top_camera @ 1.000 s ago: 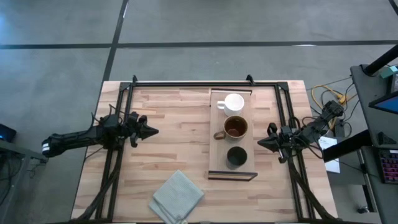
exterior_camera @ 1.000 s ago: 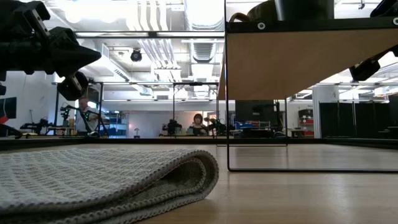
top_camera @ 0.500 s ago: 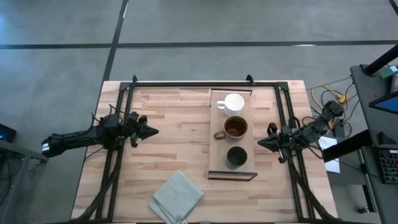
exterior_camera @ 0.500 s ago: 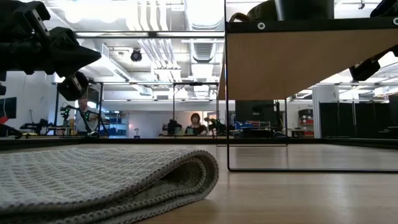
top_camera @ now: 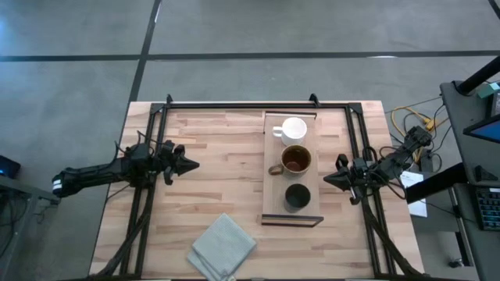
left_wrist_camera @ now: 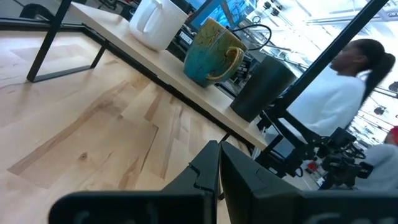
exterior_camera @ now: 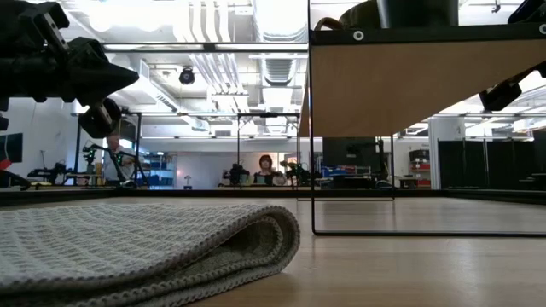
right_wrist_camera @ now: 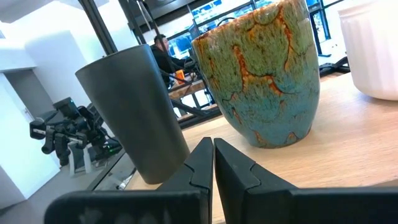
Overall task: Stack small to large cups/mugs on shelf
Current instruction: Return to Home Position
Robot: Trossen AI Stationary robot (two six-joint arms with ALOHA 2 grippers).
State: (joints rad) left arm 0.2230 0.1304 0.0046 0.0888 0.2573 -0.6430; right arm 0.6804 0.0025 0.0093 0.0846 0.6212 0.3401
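Note:
The light-wood shelf (top_camera: 275, 181) lies right of the table's middle, its dark metal rim at the near end (top_camera: 291, 222). Three cups stand on it by their bases in one row: a white mug (top_camera: 294, 129) farthest, a brown-lined teal glazed mug with a handle (top_camera: 296, 160) in the middle, and a dark cup (top_camera: 297, 196) nearest. My left gripper (top_camera: 191, 165) hovers shut left of the shelf, pointing at it. My right gripper (top_camera: 326, 179) is shut just right of the shelf, between the glazed mug (right_wrist_camera: 267, 74) and the dark cup (right_wrist_camera: 134, 112).
A folded grey cloth (top_camera: 223, 248) lies near the table's near edge, left of the shelf, and fills the low view's foreground (exterior_camera: 145, 247). Dark frame rails run along the table's left, right and far sides. A person in white (left_wrist_camera: 348, 93) is beyond the table.

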